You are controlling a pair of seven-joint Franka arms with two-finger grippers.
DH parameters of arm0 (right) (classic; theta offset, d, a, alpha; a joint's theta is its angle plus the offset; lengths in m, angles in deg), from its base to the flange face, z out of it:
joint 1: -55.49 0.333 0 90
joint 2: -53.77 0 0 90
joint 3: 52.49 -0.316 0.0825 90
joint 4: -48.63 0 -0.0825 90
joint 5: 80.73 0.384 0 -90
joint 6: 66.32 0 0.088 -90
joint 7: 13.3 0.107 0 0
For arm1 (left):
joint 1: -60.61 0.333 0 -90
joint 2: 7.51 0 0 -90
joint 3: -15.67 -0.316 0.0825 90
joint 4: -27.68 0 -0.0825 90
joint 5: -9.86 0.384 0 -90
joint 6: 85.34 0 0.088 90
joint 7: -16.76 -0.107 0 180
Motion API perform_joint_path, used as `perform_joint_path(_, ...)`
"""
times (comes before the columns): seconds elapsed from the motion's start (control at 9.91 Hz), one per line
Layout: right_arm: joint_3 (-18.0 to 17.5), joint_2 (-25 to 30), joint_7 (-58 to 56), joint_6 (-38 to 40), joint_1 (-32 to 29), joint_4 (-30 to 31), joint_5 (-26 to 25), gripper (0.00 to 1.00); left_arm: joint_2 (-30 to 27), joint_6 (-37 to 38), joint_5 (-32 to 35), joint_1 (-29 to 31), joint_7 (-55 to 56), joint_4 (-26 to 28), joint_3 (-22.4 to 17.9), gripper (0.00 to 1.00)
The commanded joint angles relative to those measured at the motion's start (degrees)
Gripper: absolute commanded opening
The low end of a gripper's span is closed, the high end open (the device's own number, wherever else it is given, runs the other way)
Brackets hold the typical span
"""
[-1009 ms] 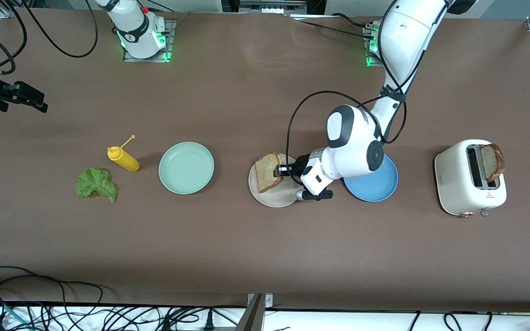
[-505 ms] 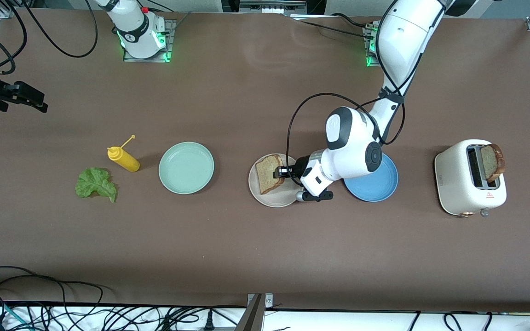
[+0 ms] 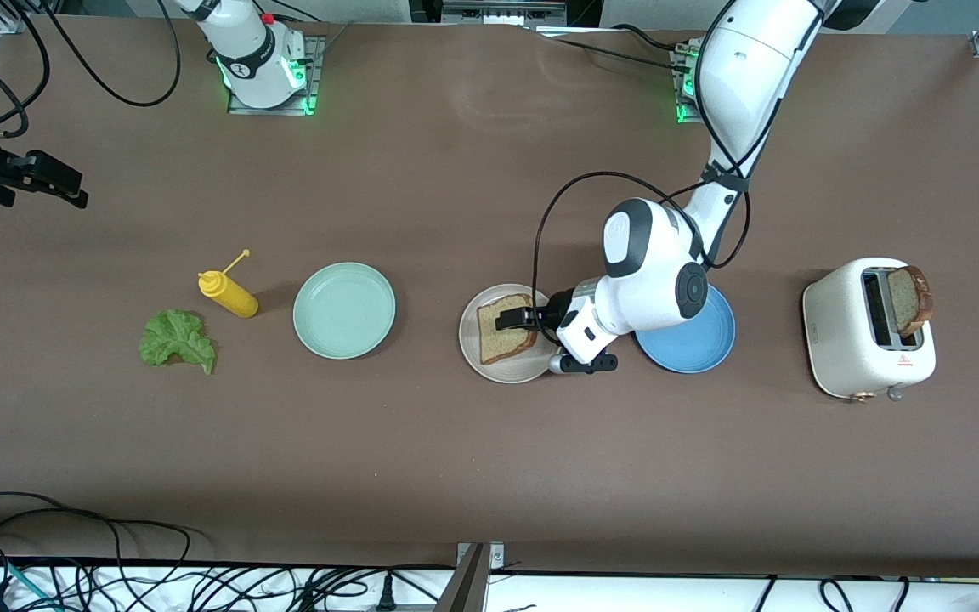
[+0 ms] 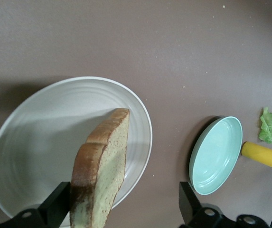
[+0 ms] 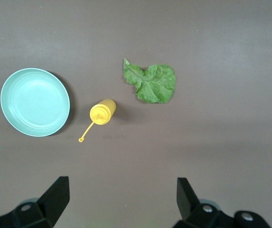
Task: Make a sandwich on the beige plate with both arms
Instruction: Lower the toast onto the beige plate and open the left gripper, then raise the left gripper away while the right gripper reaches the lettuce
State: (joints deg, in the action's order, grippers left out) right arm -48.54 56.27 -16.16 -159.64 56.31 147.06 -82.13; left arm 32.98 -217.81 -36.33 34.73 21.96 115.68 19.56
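A bread slice (image 3: 506,338) is tilted steeply over the beige plate (image 3: 489,370) in the middle of the table. My left gripper (image 3: 508,320) hangs low over the slice's edge, open. In the left wrist view the slice (image 4: 100,175) shows edge-on beside one finger (image 4: 60,202), with the other finger (image 4: 187,197) well apart beyond the plate's (image 4: 45,123) rim. A second slice (image 3: 910,299) stands in the toaster (image 3: 855,357). The lettuce leaf (image 3: 175,340) lies toward the right arm's end. My right gripper (image 5: 121,192) waits open, high over the table near the lettuce (image 5: 152,83).
A mint-green plate (image 3: 343,310) sits between the lettuce and the beige plate. A yellow squeeze bottle (image 3: 230,293) lies beside the lettuce. A blue plate (image 3: 693,353) lies partly under the left arm's wrist. Cables hang along the table's near edge.
The left gripper has opened and let go of the bread slice. The slice is still tilted over the beige plate. The right arm has not moved.
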Motion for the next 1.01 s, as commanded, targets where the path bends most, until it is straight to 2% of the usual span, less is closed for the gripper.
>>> perform_joint_path(0.0, -0.1, 0.2, 0.1, 0.5, -0.3, -0.1, 0.3, 1.0, 0.1, 0.3, 4.9, 0.0, 0.3, -0.7, -0.5, 1.0)
perform_joint_path(0.4, -0.2, 0.1, 0.2, 0.1, -0.3, -0.1, 0.4, 1.0, 0.0, 0.7, 7.2, 0.5, 0.3, -0.6, -0.6, 1.0)
perform_joint_path(0.61, -0.2, -1.9, -0.7, -1.2, -0.3, -0.3, 0.3, 1.0, -0.3, 2.9, 7.2, 1.2, 0.3, -0.7, -1.4, 1.0)
perform_joint_path(0.71, -0.4, -2.8, -0.6, -1.4, 0.0, -0.3, -0.2, 1.0, -1.1, 4.9, 9.4, 1.2, 0.2, -0.7, -2.5, 1.0)
perform_joint_path(0.91, -0.2, -7.4, -0.7, -3.4, 0.1, -1.3, -0.2, 1.0, -2.7, 8.4, 20.8, 2.2, 0.7, -0.8, -2.7, 1.0)
